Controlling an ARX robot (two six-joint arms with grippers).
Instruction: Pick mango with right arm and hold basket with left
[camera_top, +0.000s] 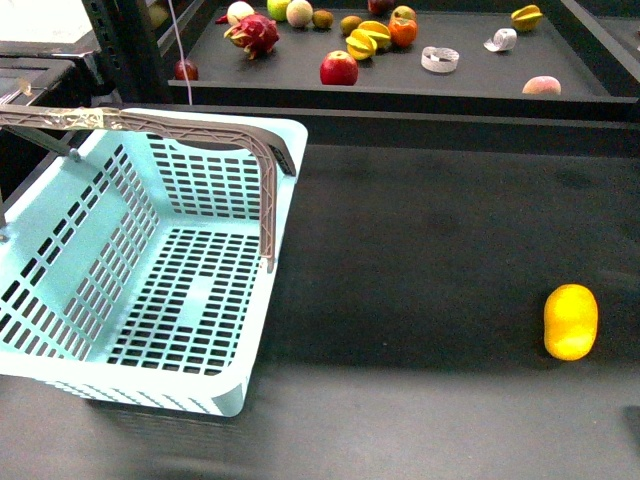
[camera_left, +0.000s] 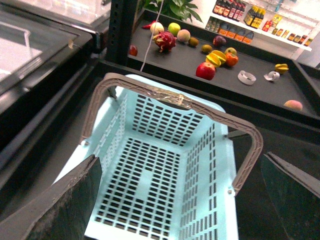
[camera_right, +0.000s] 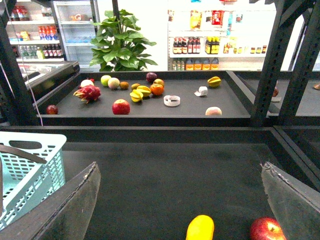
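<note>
The mango (camera_top: 570, 321), a smooth yellow-orange oval, lies on the dark table at the right; it also shows in the right wrist view (camera_right: 200, 228) between my open right gripper's fingers (camera_right: 65, 212), near the frame's lower edge. The light-blue basket (camera_top: 60, 300) stands at the left with its grey-brown handle (camera_top: 130, 122) raised. In the left wrist view the basket (camera_left: 120, 125) lies below my open left gripper (camera_left: 182, 200), whose fingers (camera_left: 65, 205) stand on either side of it, apart from the handle (camera_left: 170, 96). Neither gripper shows in the front view.
A red apple (camera_right: 267, 230) lies just beside the mango in the right wrist view. A raised back shelf (camera_top: 470, 85) holds several fruits: red apple (camera_top: 338, 68), dragon fruit (camera_top: 254, 33), starfruit (camera_top: 368, 40), peach (camera_top: 541, 86), and tape rolls (camera_top: 439, 59).
</note>
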